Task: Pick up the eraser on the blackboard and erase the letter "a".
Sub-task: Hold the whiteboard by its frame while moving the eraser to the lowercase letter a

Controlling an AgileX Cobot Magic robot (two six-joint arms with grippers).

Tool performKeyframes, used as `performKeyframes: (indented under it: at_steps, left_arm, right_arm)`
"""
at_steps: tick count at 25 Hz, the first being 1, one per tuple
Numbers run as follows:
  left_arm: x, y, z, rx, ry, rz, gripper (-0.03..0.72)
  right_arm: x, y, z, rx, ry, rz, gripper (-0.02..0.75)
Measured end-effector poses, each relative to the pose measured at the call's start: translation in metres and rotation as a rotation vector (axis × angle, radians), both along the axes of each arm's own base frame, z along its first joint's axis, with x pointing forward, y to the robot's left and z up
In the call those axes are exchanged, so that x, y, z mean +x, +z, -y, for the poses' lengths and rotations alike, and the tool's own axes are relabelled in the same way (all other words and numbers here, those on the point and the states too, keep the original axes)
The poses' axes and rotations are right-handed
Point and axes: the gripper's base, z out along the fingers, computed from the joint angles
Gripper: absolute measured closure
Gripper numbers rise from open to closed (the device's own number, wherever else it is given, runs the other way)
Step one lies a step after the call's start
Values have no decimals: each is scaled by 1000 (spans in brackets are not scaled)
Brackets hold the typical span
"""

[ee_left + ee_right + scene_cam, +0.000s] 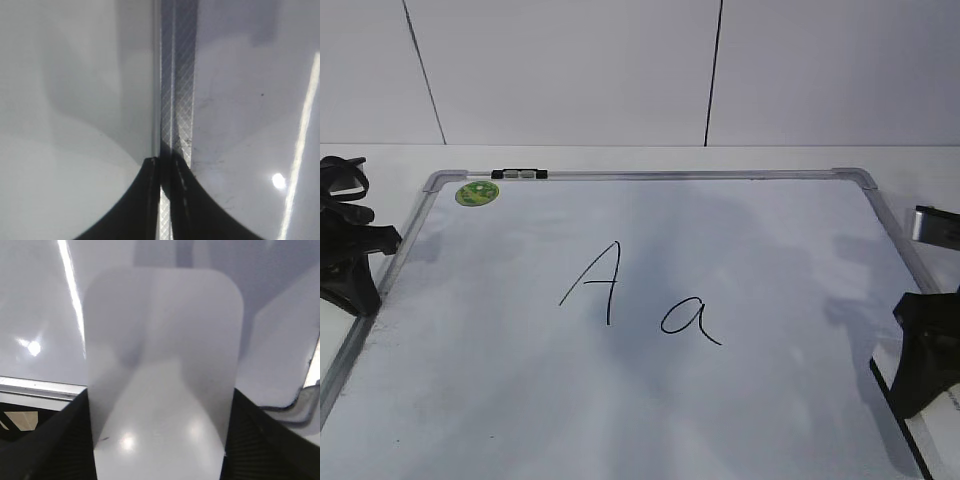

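The blackboard is a white dry-erase board with a silver frame, lying flat. The small letter "a" is written near its middle, just right of a taller capital "A". My right gripper is at the board's right edge, low in the exterior view. In the right wrist view its jaws press on both long sides of the white eraser, which also shows in the exterior view. My left gripper rests at the board's left frame with its fingers together and empty, as the left wrist view also shows.
A green round sticker sits in the board's far left corner, with a dark clip on the top frame beside it. A small grey and black part of my right gripper shows off the board at the right. A white wall stands behind.
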Motion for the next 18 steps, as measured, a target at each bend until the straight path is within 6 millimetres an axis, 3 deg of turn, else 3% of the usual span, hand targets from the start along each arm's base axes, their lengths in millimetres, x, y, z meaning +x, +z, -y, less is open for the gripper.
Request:
performKeyframes:
  at_steps: [4,9,15,18]
  left_arm:
    - [0,0,0,-1,0,0,671]
    - [0,0,0,-1,0,-2,671]
    - [0,0,0,-2,-1,-1,671]
    - [0,0,0,-2,-1,-1,671]
  right_arm:
    - [13,1,-10,-46,62,10,174]
    - [46,16,-42,-172,180,109,174]
    - [85,38,-72,-179,223,236,174]
    - [98,34,-88,-178,253,247,174]
